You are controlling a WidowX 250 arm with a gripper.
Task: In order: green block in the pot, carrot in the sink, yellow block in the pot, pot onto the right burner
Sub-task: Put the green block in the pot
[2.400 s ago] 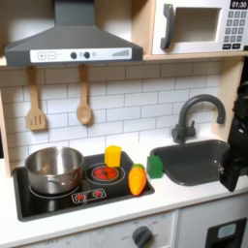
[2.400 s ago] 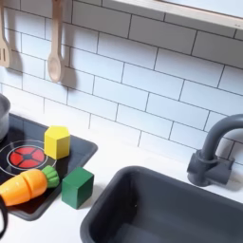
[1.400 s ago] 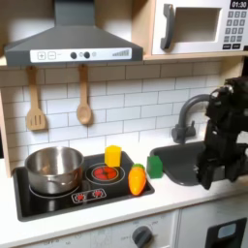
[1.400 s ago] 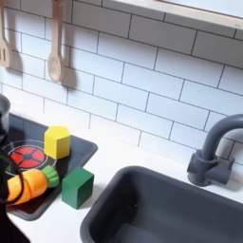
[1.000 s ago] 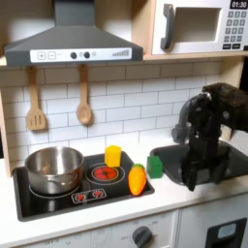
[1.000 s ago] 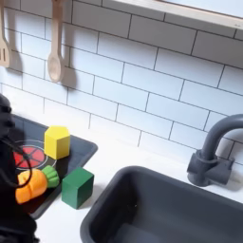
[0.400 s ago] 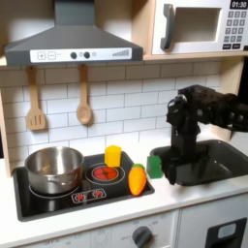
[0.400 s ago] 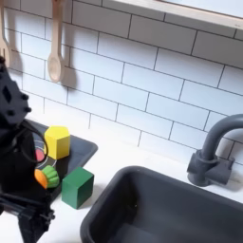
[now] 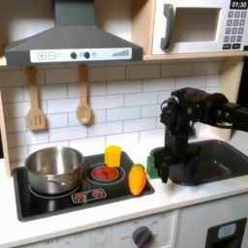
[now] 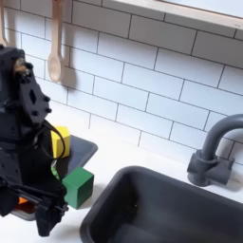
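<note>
The green block stands on the white counter between the stove and the sink. My gripper hangs low just beside it, on the sink side in the first exterior view, fingers apart and holding nothing. The carrot lies on the stove's front right corner; in the second exterior view the arm covers most of it. Behind it stands the yellow block. The steel pot sits on the first exterior view's left burner.
The black stove has a red right burner near the blocks. A dark faucet rises behind the sink. Wooden utensils hang on the tiled wall. A hood and microwave are overhead.
The arm has swung from the first exterior view's right edge across the sink to the green block and come down beside it. The blocks, carrot and pot have not moved.
</note>
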